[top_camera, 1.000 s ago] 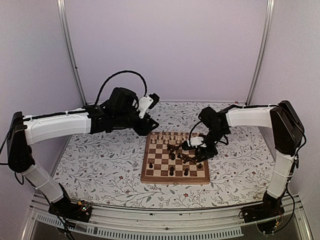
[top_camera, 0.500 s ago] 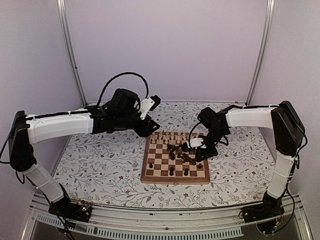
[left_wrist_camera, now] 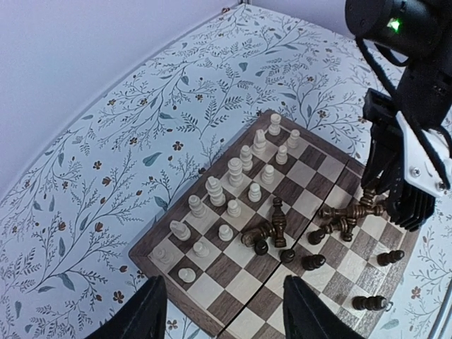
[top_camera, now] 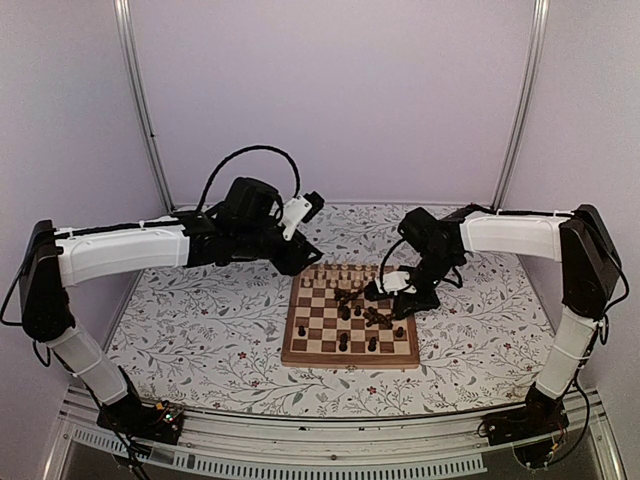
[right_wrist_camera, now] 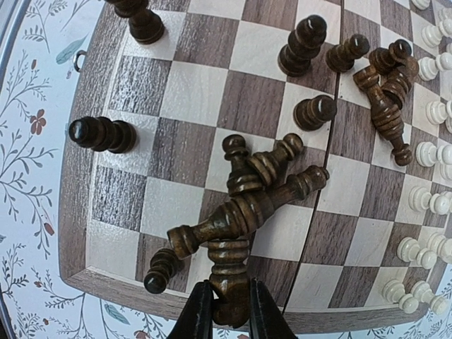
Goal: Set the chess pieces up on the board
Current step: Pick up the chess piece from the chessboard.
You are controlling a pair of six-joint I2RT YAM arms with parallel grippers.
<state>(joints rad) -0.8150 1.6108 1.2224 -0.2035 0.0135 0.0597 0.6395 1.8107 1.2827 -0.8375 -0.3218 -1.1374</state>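
The board [top_camera: 300,340] lies mid-table, also in the left wrist view [left_wrist_camera: 212,296] and right wrist view [right_wrist_camera: 191,85]. Pale cream pieces [left_wrist_camera: 233,171] stand in two rows along its far edge. Dark pieces [right_wrist_camera: 247,205] lie tumbled in a pile near the board's right side; a few stand apart [right_wrist_camera: 102,134]. My right gripper [right_wrist_camera: 226,318] is shut on the top of a dark piece [right_wrist_camera: 229,282] whose base lies under the pile; it shows in the top view [top_camera: 395,290]. My left gripper [left_wrist_camera: 222,318] is open and empty, high above the board's left end [top_camera: 300,255].
The floral table surface [top_camera: 200,320] surrounds the board. A small metal latch ring [right_wrist_camera: 76,60] sticks out from the board's rim. Metal frame posts [top_camera: 140,100] and pale walls stand behind.
My right gripper has risen slightly and shifted back over the pile. My left arm has barely moved.
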